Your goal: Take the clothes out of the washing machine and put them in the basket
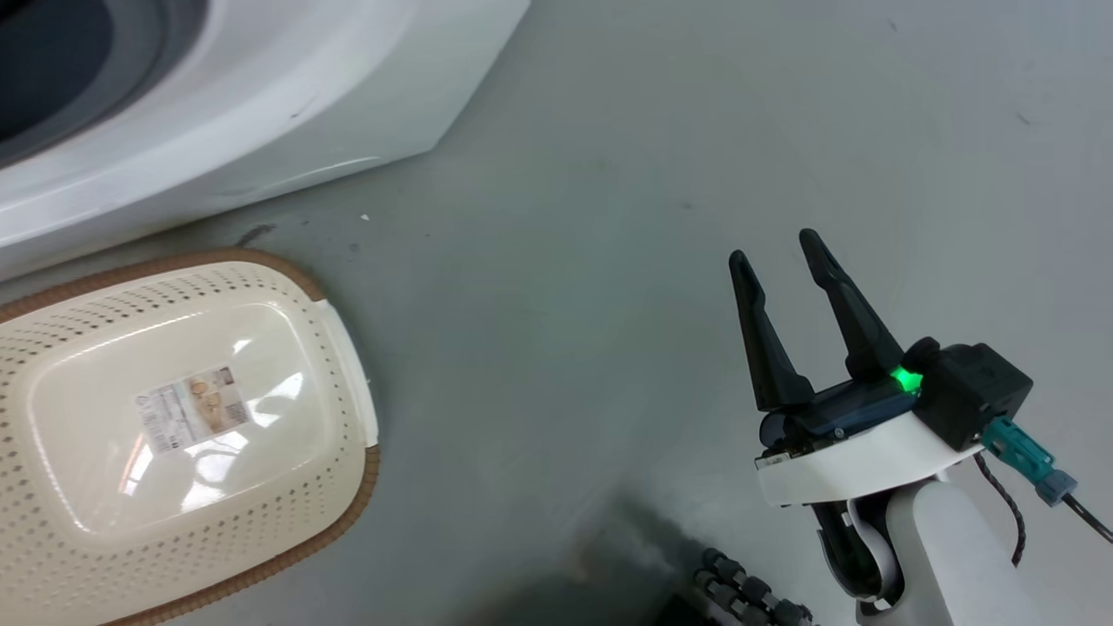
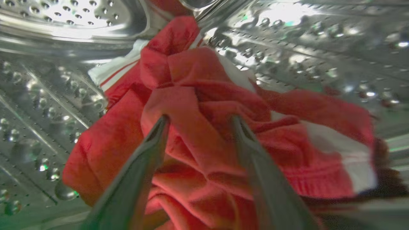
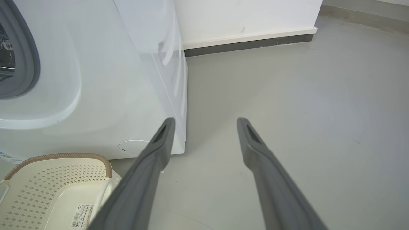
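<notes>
The clothes (image 2: 198, 95), bright red with white stripes, lie crumpled inside the perforated steel drum (image 2: 64, 19) of the washing machine (image 1: 261, 113). My left gripper (image 2: 199, 119) is open in the drum, its fingers straddling a raised fold of the red fabric. The cream basket (image 1: 348, 365) with its brown rim stands on the floor in front of the machine, holding just a paper label on its bottom. It also appears in the right wrist view as the basket (image 3: 60, 175). My right gripper (image 1: 778, 248) hangs open over bare floor to the basket's right, holding nothing.
The grey floor (image 1: 609, 174) stretches right of the washing machine (image 3: 96, 80). A white wall with a dark skirting (image 3: 249, 44) runs behind. The machine's grey rubber ring (image 3: 30, 60) is at the left edge of the right wrist view.
</notes>
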